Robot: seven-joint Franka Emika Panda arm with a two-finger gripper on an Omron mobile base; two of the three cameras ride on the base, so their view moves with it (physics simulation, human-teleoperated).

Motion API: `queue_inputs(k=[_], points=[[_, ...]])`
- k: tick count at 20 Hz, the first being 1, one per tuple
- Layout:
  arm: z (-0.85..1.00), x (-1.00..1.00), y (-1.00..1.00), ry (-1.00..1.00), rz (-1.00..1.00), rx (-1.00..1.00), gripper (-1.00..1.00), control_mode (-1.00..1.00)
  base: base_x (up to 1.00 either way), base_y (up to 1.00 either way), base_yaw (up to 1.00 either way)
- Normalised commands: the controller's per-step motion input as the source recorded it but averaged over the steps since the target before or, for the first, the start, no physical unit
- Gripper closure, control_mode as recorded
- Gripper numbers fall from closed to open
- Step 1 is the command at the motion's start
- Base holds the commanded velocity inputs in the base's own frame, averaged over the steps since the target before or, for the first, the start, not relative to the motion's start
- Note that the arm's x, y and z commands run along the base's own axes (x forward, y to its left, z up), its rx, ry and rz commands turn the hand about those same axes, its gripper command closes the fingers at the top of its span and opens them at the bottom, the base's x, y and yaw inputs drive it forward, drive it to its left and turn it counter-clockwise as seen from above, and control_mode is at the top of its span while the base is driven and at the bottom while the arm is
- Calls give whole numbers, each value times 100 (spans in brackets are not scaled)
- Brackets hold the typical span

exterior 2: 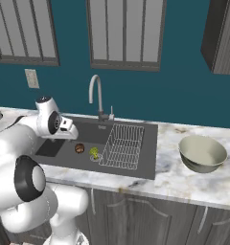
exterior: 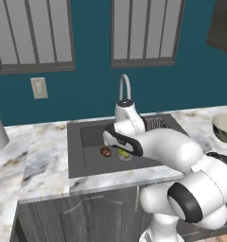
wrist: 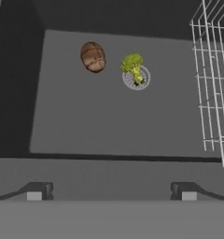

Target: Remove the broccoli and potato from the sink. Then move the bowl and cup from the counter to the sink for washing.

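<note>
With the hand (wrist: 111,191) wide and empty above the sink (wrist: 86,121), the first step stood undone: it needed to descend toward the broccoli (wrist: 132,65) at twelve o'clock, the potato (wrist: 93,57) just beside at eleven.

Sink (exterior 2: 54,148): dark grey basin recessed in the marble counter (exterior 2: 184,179). Contained within: potato (exterior 2: 79,149) and broccoli (exterior 2: 94,153), placed just beside each other, and a wire rack (exterior 2: 122,146) to their right. Bowl (exterior 2: 202,153): set upright on the counter, well apart from the sink. Faucet (exterior 2: 95,93): mounted behind the basin.

Even, flat rendered light; soft faint shadows, no glare, slightly coarse low-resolution edges.
</note>
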Motion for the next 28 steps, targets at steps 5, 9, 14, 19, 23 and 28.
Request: queue_inputs(k=[5, 9, 14, 19, 23, 28], points=[[-12, 6, -1, 0, 12, 0, -100, -100, 0, 0, 0], [-11, 10, -3, 0, 11, 0, -100, -100, 0, 0, 0], [-11, 10, 0, 0, 8, 0, -100, -100, 0, 0, 0], [-10, 10, 0, 0, 7, 0, -100, -100, 0, 0, 0], [-11, 11, 0, 0, 4, 0, -100, -100, 0, 0, 0], [-7, 14, 0, 0, 0, 0, -100, -100, 0, 0, 0]])
